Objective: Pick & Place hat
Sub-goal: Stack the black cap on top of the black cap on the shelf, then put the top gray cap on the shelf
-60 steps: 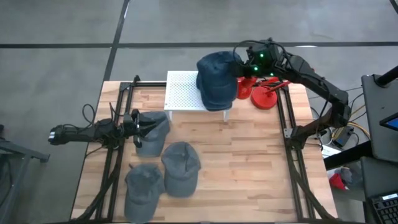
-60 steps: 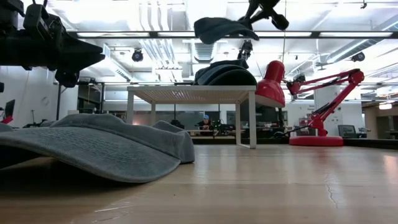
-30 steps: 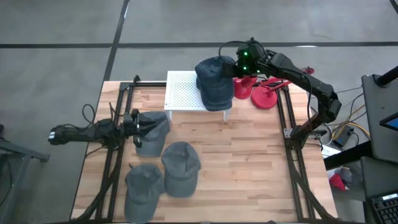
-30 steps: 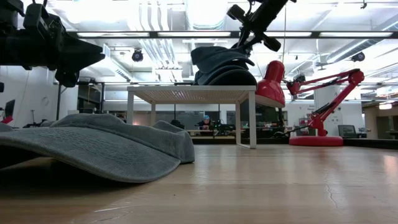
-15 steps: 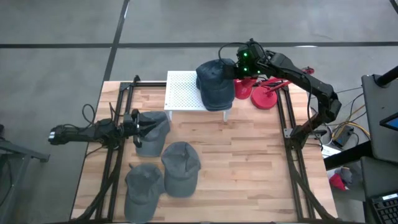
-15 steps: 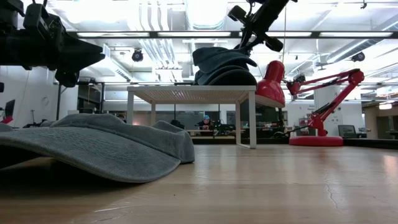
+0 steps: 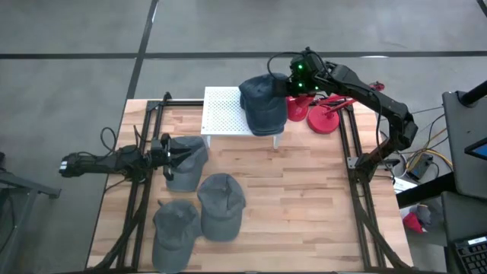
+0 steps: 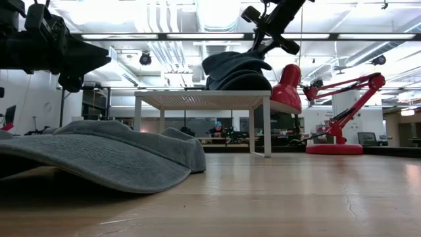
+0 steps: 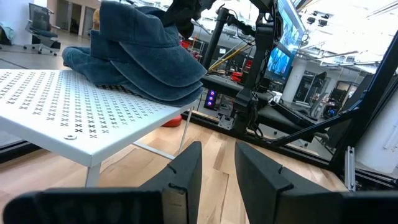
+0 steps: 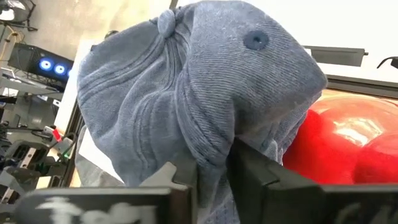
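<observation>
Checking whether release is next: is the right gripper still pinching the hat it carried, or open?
Opening: the right gripper is releasing the blue hat between its fingers, atop the stack on the white stand.

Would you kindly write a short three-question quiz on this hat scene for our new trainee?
1. True or false: the right tool is shut on the top hat of the stack on the white perforated stand.
2. How many grey hats lie on the wooden table?
A) two B) three C) five
3. Fill in: the red object beside the stand is a desk ____.

Key: 1 false; 2 B; 3 lamp.
</observation>
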Tool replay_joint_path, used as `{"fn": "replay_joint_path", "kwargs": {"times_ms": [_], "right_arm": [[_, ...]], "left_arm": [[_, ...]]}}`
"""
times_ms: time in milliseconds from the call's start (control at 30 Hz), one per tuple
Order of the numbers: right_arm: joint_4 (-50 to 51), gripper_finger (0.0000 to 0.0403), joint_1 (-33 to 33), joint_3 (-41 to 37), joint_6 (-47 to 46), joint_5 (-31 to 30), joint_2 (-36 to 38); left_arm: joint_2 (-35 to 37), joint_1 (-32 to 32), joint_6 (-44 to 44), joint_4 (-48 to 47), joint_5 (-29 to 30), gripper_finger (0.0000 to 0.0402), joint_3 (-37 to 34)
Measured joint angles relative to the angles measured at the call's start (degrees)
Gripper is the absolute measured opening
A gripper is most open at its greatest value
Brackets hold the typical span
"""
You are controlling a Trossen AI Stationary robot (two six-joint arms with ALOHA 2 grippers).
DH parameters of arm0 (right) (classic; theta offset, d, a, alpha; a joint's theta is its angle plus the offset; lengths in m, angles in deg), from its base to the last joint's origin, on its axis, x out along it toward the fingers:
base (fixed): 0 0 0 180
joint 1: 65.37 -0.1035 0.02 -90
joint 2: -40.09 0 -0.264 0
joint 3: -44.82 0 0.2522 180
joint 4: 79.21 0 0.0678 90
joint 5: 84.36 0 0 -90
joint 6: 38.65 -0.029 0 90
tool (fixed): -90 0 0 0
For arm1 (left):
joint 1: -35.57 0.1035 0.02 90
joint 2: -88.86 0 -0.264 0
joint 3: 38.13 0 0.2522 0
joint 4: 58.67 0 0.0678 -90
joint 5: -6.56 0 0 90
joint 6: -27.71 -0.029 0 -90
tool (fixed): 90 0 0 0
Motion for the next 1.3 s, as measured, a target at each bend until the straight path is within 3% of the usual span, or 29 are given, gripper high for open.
{"fn": "replay_joint_path", "kwargs": {"times_ms": [233, 433, 800, 1300], "right_arm": [[0.6, 0.0125, 0.0, 0.0, 0.2, 0.1, 0.1], [2.0, 0.0143, 0.0, 0.0, 0.9, 0.4, 1.5], [3.8, 0.0119, -1.5, 0.0, 1.7, 0.1, 7.8], [4.0, 0.0078, -13.9, -2.1, 9.2, 0.1, 17.5]], "left_arm": [[0.0, 0.0, 0.0, 0.0, 0.0, 0.0099, 0.0], [0.0, 0.0, 0.0, 0.0, 0.0, 0.0099, 0.0], [0.0, 0.0, 0.7, 0.0, 0.0, 0.0099, 0.0], [0.0, 0.0, 12.1, 0.2, 0.0, 0.0099, 0.0]]}}
